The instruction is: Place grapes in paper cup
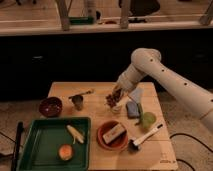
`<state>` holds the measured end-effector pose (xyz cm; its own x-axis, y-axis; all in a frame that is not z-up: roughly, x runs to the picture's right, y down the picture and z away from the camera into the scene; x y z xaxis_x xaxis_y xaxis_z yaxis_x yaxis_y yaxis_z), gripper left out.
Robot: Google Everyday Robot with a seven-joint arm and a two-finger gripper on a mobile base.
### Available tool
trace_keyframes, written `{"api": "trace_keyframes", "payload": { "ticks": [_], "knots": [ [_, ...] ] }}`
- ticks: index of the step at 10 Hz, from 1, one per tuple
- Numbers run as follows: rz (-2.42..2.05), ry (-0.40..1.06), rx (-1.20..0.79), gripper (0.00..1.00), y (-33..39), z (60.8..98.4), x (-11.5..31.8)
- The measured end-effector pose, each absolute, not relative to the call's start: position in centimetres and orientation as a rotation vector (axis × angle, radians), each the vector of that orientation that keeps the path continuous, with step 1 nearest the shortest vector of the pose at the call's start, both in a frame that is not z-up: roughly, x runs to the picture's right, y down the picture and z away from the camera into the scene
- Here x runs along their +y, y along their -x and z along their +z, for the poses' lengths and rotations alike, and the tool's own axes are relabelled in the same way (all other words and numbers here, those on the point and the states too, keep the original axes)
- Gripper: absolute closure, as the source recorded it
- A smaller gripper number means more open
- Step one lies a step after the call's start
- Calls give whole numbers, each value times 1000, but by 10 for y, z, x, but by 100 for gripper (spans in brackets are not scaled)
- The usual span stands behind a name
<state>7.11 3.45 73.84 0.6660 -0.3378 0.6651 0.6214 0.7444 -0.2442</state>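
Observation:
The grapes (112,99), a dark brownish-purple cluster, sit at the gripper (116,96) near the middle of the wooden table (100,89). The white arm reaches down to them from the upper right. The paper cup (117,107) shows as a pale shape just below the grapes, mostly hidden by the cluster and the gripper. I cannot tell whether the grapes rest in the cup or hang above it.
A small dark metal cup (77,102) and a dark red bowl (50,106) stand at left. A green tray (50,142) holds a banana piece (75,134) and an orange fruit (65,152). A red-brown bowl (113,135), light green cup (147,119), blue sponge (132,109) and white brush (145,136) lie at right.

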Motion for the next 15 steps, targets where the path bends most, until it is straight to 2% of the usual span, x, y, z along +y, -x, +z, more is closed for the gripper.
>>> {"api": "trace_keyframes", "payload": {
  "ticks": [15],
  "knots": [
    [-459,494,-552,98,-80,793,36]
  ]
}}
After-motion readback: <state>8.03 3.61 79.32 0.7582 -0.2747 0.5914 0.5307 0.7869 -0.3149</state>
